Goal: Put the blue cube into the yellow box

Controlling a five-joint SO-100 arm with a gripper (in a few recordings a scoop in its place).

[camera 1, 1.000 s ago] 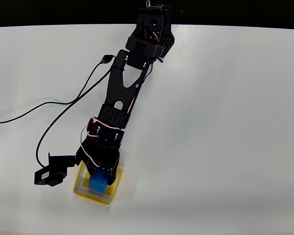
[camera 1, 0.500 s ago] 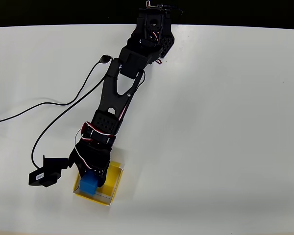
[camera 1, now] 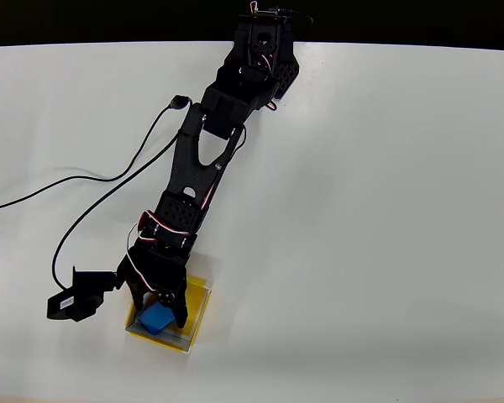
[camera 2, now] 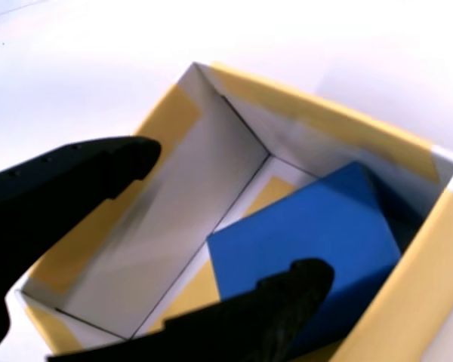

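The blue cube (camera 2: 317, 241) lies tilted inside the yellow box (camera 2: 408, 143), leaning toward one wall, seemingly let go there. The gripper (camera 2: 211, 219) hangs above with its jaws spread wide, gripping nothing; the cube sits between and below the fingertips (camera 1: 181, 319), nearer the lower finger in the wrist view.
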